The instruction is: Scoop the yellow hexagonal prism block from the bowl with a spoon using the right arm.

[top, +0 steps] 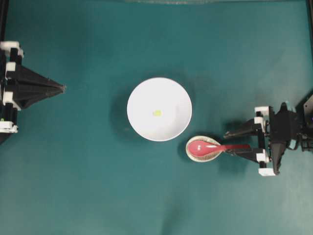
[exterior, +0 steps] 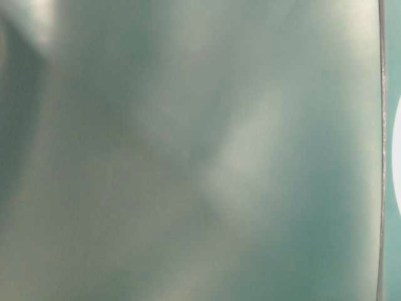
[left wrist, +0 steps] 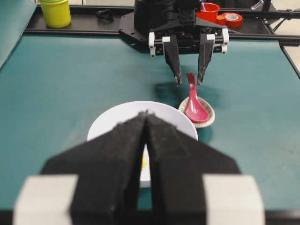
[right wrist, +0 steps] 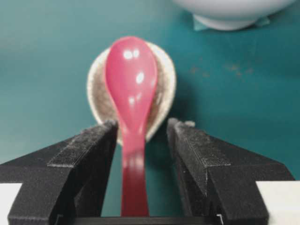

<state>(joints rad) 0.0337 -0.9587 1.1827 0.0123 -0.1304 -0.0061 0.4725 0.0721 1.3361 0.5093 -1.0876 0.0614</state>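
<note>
Yellow hexagonal prism block (top: 157,113) sits loose in the bowl (top: 142,125), about at the centre on the white floor. Nothing touching it. In the left wrist view only a sliver of yellow shows behind that arm's own fingers.

Bowl is mid-table in the overhead view. Spoon (top: 210,147) lies at about 4 o'clock from the bowl, head resting in a small speckled dish (top: 191,154) just beside the bowl rim, handle pointing toward 3 o'clock at the right arm.

Right gripper (top: 234,143): jaws wide, one finger on each side of the handle, clear gap on both sides in the right wrist view. Not clamped, spoon not lifted. Fingers straddle the handle's outer end; I can't tell if they're low enough to close on it cleanly.

Left gripper (top: 62,88): parked at 9 o'clock, well apart from the bowl, fingers pressed together, holding nothing.

Table-level view is a blur of teal, no use.

Status, my read: approach and alignment on the spoon done, everything else open. Left: close on the handle, lift the spoon off the dish, carry to the bowl, get the head under the block, raise it out. Block is tiny against the spoon head, so it may slide ahead of the lip rather than ride up.
</note>
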